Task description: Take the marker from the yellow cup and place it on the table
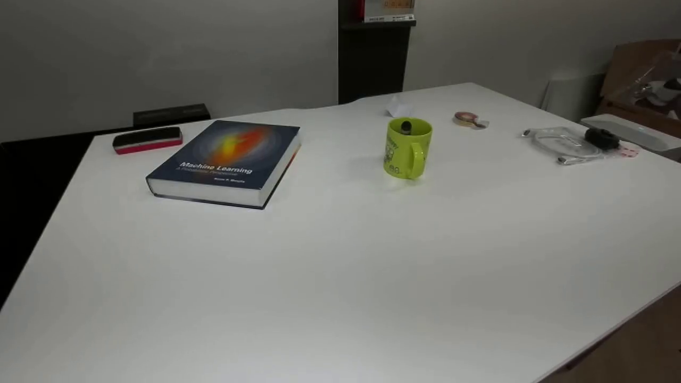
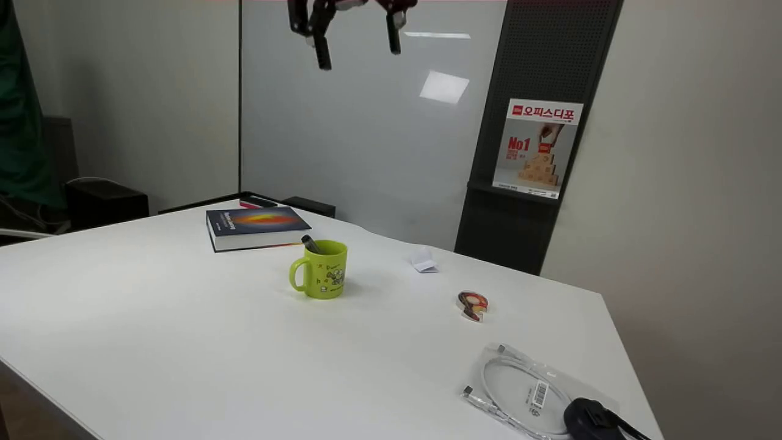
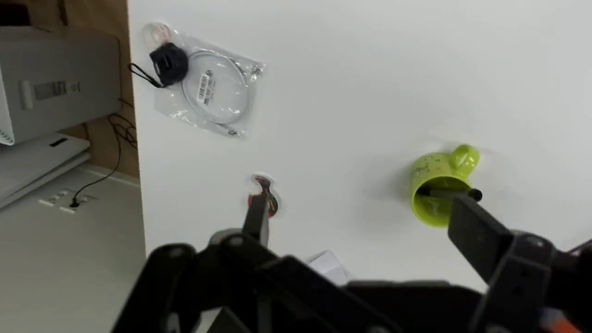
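Note:
The yellow cup (image 1: 398, 154) is a yellow-green mug standing upright on the white table (image 1: 319, 276). It also shows in an exterior view (image 2: 325, 276) and in the wrist view (image 3: 426, 167). The dark marker (image 2: 310, 244) leans inside the cup with its black end above the rim. It also shows in an exterior view (image 1: 406, 127) and in the wrist view (image 3: 446, 194). My gripper (image 2: 359, 60) is open and empty, high above the table. In the wrist view my gripper (image 3: 360, 210) has its fingers wide apart, and the right finger overlaps the marker's view slightly.
A thick book (image 1: 229, 159) and a red-and-black flat object (image 1: 148, 140) lie beyond the cup in an exterior view (image 2: 259, 229). Folded white paper (image 2: 423, 260), a small reddish item (image 2: 473, 305), a bagged cable (image 2: 525, 391) and a black tape measure (image 3: 169, 64) are on the table.

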Controlling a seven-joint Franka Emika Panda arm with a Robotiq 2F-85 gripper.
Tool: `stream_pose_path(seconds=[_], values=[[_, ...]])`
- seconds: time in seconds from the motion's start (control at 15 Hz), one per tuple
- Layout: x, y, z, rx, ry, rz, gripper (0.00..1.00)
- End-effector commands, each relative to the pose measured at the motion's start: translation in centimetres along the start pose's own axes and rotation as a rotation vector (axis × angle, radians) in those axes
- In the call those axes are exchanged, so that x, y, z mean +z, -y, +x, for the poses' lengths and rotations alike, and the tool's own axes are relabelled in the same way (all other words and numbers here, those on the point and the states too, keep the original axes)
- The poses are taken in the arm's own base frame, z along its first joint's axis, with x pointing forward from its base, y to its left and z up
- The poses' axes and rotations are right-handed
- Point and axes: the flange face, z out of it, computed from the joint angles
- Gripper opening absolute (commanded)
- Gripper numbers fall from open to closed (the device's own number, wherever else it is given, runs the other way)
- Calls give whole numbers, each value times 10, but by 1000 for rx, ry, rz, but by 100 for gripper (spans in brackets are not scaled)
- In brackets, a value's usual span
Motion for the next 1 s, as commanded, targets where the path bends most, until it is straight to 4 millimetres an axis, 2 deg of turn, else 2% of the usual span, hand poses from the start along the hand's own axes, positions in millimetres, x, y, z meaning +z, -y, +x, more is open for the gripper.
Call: stream_pose_path(seconds=[0.0,0.33,0.4,0.53,0.67,0.8,0.93], values=[[25,43,44,121,-43,94,100],[50,105,59,92,-81,134,100],[51,92,52,64,-68,138,100],[55,106,54,59,-71,142,100],[56,107,55,62,-72,143,100],[69,101,58,34,-46,78,100],[91,105,62,5,-42,38,100]])
